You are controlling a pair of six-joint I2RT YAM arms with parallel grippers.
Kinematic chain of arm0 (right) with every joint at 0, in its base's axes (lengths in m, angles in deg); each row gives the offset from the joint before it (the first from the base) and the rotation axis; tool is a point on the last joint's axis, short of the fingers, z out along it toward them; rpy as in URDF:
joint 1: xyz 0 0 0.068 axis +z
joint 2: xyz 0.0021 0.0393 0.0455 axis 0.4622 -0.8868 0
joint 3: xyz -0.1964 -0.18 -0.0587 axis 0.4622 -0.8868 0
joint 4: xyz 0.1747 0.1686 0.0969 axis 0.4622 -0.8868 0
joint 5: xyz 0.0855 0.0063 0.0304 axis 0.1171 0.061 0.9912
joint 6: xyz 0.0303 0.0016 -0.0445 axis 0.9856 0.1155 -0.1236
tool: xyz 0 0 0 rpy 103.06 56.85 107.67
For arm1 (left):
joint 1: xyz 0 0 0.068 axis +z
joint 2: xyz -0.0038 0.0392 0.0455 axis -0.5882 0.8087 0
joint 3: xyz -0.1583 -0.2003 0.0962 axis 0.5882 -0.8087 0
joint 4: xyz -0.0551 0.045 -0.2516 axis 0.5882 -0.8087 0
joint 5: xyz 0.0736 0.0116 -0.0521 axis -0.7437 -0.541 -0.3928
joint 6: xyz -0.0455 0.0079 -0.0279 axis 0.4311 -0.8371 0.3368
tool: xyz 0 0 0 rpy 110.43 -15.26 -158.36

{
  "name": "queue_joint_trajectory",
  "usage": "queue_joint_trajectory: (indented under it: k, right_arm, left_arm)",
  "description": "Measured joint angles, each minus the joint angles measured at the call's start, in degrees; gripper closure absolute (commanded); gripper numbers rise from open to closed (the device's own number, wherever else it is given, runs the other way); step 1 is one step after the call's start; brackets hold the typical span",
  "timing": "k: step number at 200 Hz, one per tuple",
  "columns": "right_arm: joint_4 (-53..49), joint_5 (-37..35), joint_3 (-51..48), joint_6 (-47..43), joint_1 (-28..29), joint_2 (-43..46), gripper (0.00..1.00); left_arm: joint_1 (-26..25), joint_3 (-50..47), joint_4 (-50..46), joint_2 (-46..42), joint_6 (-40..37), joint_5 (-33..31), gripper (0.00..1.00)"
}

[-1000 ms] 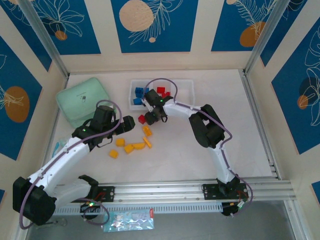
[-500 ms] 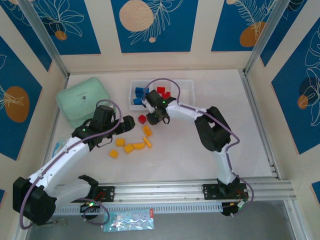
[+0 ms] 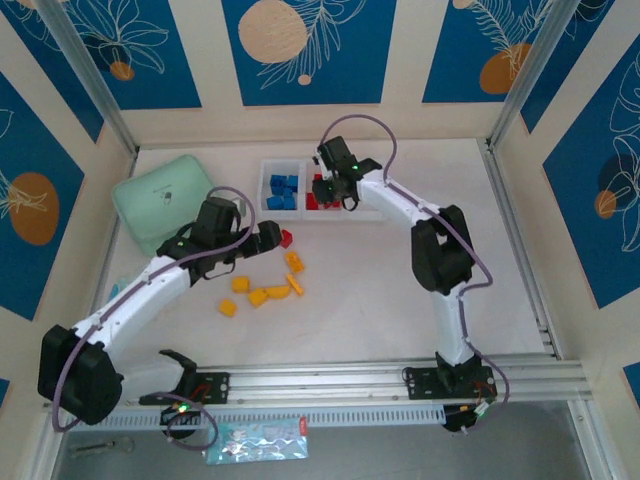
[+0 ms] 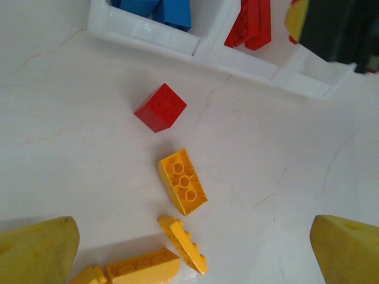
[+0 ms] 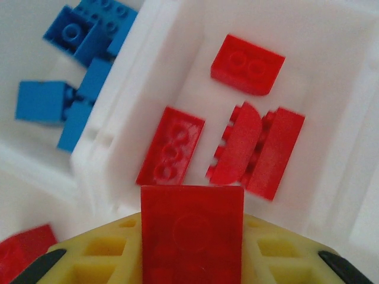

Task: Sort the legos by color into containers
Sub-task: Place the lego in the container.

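Observation:
The white three-compartment tray (image 3: pixel 372 212) holds blue legos (image 3: pixel 283 190) on the left and red legos (image 5: pixel 170 146) in the middle. My right gripper (image 3: pixel 337 186) hovers over the middle compartment, shut on a red brick (image 5: pixel 191 213). One loose red brick (image 4: pixel 160 107) lies on the table just in front of the tray. Several yellow bricks (image 4: pixel 182 181) lie nearer the arms. My left gripper (image 4: pixel 192 236) is open above the yellow bricks, its yellow fingers (image 4: pixel 35 254) spread wide, a short way from the loose red brick (image 3: pixel 286 238).
A mint-green lidded box (image 3: pixel 165 200) sits at the back left, beside the left arm. More yellow bricks (image 3: pixel 241 284) are scattered in the middle of the table. The aluminium rail (image 3: pixel 340 380) runs along the near edge.
My right gripper has risen from the table beside the loose bricks and moved back over the tray's middle compartment with a red brick. My left gripper has edged right toward the loose red brick.

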Motion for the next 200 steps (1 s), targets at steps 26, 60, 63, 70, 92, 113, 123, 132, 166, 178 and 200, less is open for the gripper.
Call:
queue_joint_trajectory:
  k: [26,60,63,70,92,113,123,132,166,178,200]
  right_arm:
    - [-2.4,-1.1,8.7,0.5,-0.5,-7.3,0.58]
    - [-5.3,-1.4,14.1,0.2,-0.7,-11.6,0.42]
    - [-5.5,-1.3,14.1,-0.1,-0.7,-11.6,0.41]
    - [-5.7,-1.4,14.1,0.0,-0.7,-11.5,0.41]
    - [-5.6,-1.3,12.6,0.0,-0.5,-10.4,0.40]
    - [-5.2,-1.3,6.8,0.7,-0.2,-6.0,0.39]
    - [-5.0,-1.2,3.4,1.5,0.0,-3.1,0.39]
    - [-5.1,-1.1,0.8,2.2,0.2,-0.4,0.38]
    - [-4.3,-0.8,-6.6,4.7,2.6,8.1,0.35]
    - [-3.9,-0.3,-9.0,5.6,4.0,10.3,0.34]
    - [-3.7,0.9,-12.2,7.1,6.8,12.1,0.32]
  left_arm:
    - [0.0,1.2,1.3,1.6,-0.2,0.1,0.00]
    - [0.0,2.6,2.6,3.1,-0.5,0.1,0.00]
    - [0.0,2.7,2.6,3.1,-0.5,0.1,0.00]
    - [0.0,2.8,2.6,3.1,-0.6,0.1,0.01]
    - [0.0,3.0,2.6,3.1,-0.6,0.3,0.00]
    - [0.0,3.2,2.6,2.9,-0.6,0.5,0.00]
    - [0.0,3.2,2.5,2.6,-0.6,0.5,0.00]
    - [0.0,3.2,2.4,2.2,-0.6,0.5,0.00]
    - [0.0,2.6,2.3,-0.8,-0.6,0.5,0.00]
    - [0.0,1.7,2.1,-2.1,-0.6,0.5,0.00]
    - [0.0,-0.3,1.1,-4.1,-0.5,0.2,0.00]
